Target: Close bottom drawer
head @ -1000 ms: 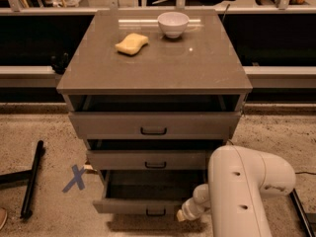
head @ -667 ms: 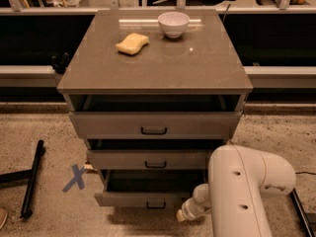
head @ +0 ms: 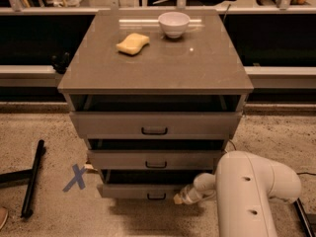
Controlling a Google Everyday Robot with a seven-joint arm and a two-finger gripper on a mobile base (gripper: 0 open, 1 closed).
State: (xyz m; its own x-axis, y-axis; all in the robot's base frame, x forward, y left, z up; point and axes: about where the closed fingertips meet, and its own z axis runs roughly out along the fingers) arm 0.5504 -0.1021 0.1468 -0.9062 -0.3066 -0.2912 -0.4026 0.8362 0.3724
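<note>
Your arm (head: 254,191) reaches in from 5 o'clock. The gripper (head: 183,196) sits at the 3 o'clock end of the bottom drawer (head: 133,190); you can't tell its grip state. The drawer is slightly out, lowest in the cabinet (head: 153,68). Speckled floor (head: 49,132), blue X (head: 76,177) at 8 o'clock.

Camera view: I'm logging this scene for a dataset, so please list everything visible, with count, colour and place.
cabinet: 1, grey-brown, centre
top drawer: 1, grey-brown, partly open
middle drawer: 1, grey-brown, partly open
bottom drawer: 1, grey-brown, lowest, partly open
bowl: 1, white, cabinet top, rear
sponge: 1, yellow, cabinet top, left of bowl
tape cross: 1, blue, floor left of cabinet
bar: 1, black, floor, far left
arm: 1, white, lower right
end effector: 1, whitish, at bottom drawer's right front
</note>
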